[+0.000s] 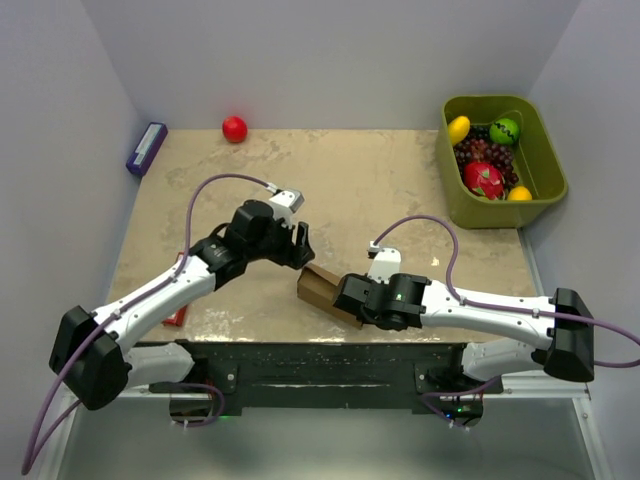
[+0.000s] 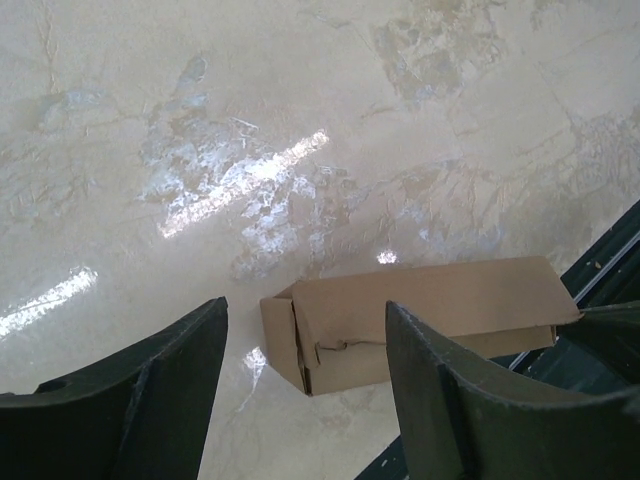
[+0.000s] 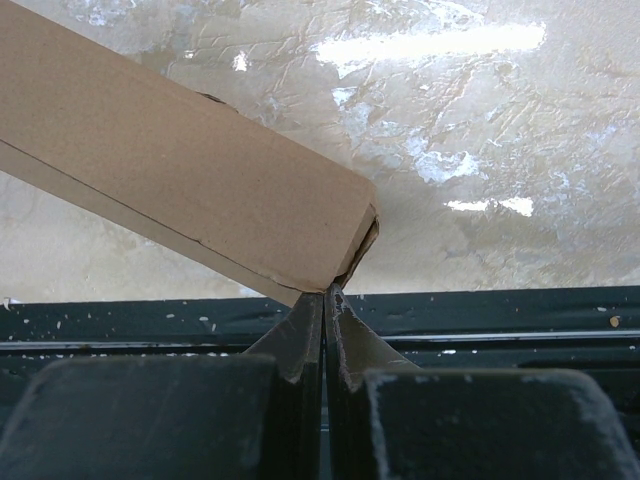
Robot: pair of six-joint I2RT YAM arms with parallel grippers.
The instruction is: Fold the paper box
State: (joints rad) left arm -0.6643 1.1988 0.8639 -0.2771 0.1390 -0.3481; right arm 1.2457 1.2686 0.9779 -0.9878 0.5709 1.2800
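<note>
The paper box [image 1: 318,285] is a small brown cardboard box held up near the table's front edge, between the two arms. In the left wrist view the paper box [image 2: 420,305] shows its folded end with a creased flap. My left gripper [image 1: 300,245] hovers just behind it, open, with nothing between its fingers [image 2: 170,370]. My right gripper [image 3: 326,290] is shut, and its tips touch the near end corner of the paper box [image 3: 170,170]. Thin cardboard is pinched between those closed fingers.
A green bin [image 1: 545,190] with fruit stands at the back right. A red ball [image 1: 234,128] and a small purple box [image 1: 146,147] lie at the back left. A flat red box [image 1: 177,318] lies under the left arm. The black front rail [image 1: 330,360] runs just below the paper box.
</note>
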